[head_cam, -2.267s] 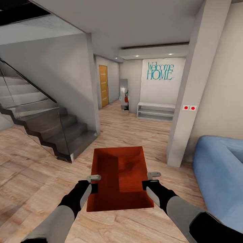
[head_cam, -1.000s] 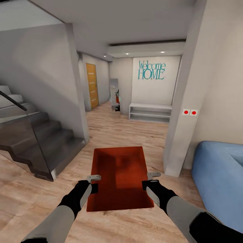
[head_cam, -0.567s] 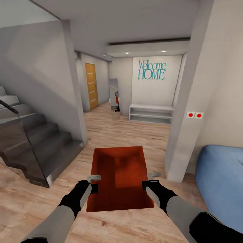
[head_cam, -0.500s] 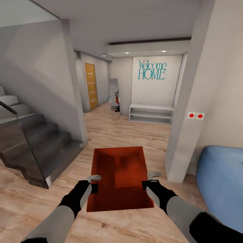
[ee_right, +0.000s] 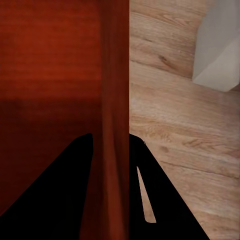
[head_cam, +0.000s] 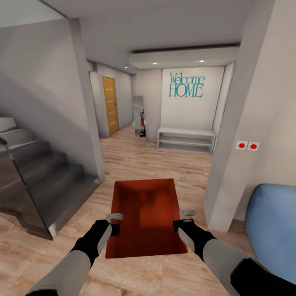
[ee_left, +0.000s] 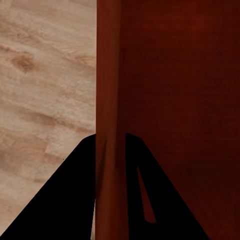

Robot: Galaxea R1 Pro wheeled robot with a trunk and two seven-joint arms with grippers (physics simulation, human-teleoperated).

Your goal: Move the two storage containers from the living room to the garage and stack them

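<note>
Since 2.3 s ago the view has advanced past the stairs toward the hallway; bin unchanged between my arms. Left claw pinches the bin's left wall, right claw pinches its right wall, both closed on it above the wood floor. Risks, as I judge them: clipping the pillar at right while driving, or a thin wall sliding out of either pinch.

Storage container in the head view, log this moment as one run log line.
phase: carrying | held: storage container, both sides | left gripper shut on left wall | right gripper shut on right wall | underfoot: wood plank floor | ahead: orange-brown door
</note>
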